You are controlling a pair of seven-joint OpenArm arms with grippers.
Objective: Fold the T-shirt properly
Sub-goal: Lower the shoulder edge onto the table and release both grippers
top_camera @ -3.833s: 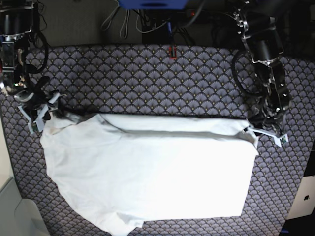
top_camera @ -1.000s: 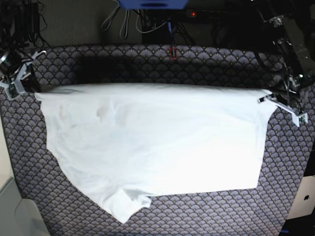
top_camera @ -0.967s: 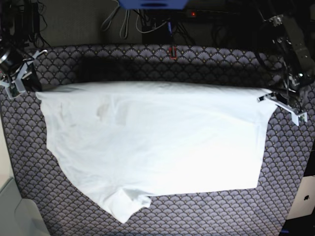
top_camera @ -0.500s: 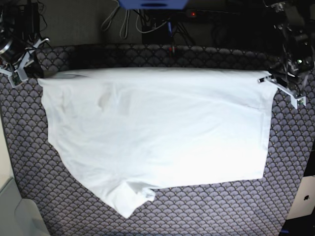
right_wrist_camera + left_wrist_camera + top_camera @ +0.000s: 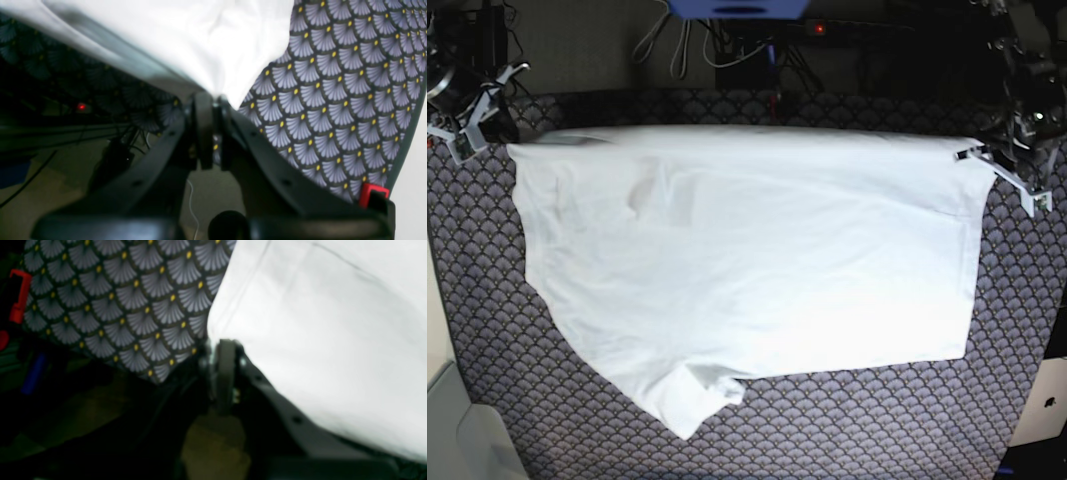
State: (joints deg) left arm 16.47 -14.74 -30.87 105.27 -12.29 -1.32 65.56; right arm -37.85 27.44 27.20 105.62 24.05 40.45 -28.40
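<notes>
Left wrist view: blurred near the gripper; the T-shirt (image 5: 327, 340) runs off the top and right edges, and the left gripper (image 5: 224, 350) pinch point is soft, its fingertips indistinct. Right wrist view: cloth cut by the top edge; the right gripper (image 5: 213, 100) lower body is dark. Base view: both arms are cropped at the upper corners; the patterned cloth (image 5: 847, 420) beneath the shirt is visible around it.
</notes>
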